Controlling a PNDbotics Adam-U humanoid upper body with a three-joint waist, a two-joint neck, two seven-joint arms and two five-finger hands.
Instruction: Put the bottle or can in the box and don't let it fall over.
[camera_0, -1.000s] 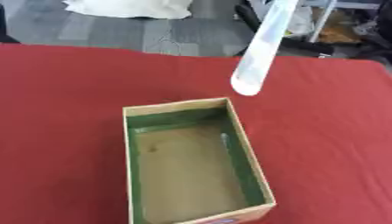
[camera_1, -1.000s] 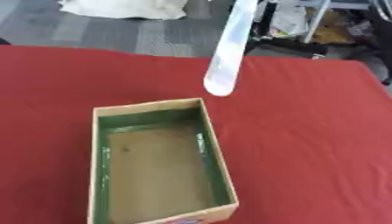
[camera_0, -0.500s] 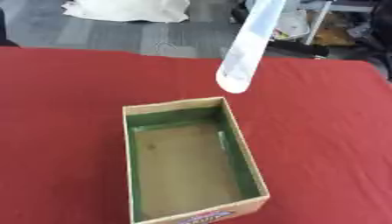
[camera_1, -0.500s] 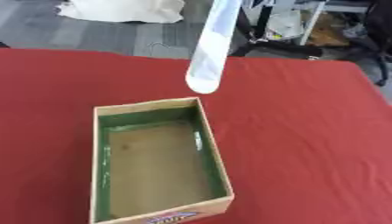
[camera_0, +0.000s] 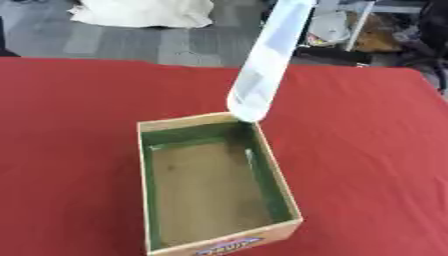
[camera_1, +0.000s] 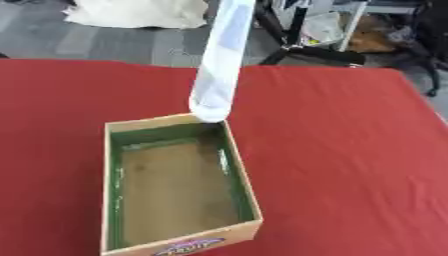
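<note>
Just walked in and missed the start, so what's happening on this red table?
A tall pale bottle hangs tilted, its lower end just over the far right corner of an open cardboard box with green inner walls. The box stands on the red table with nothing inside. The bottle's top runs out of view, so whatever holds it, presumably a robot hand, is unseen. It isn't in the box yet.

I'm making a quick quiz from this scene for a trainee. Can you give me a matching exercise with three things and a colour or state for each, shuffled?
Things:
1. bottle
2. box
3. table cover

Descriptions:
A. red, spread flat
B. pale, tilted, in the air, lower end over the box's far corner
C. open on top, green inner walls, nothing inside

Pairs: 1-B, 2-C, 3-A
</note>
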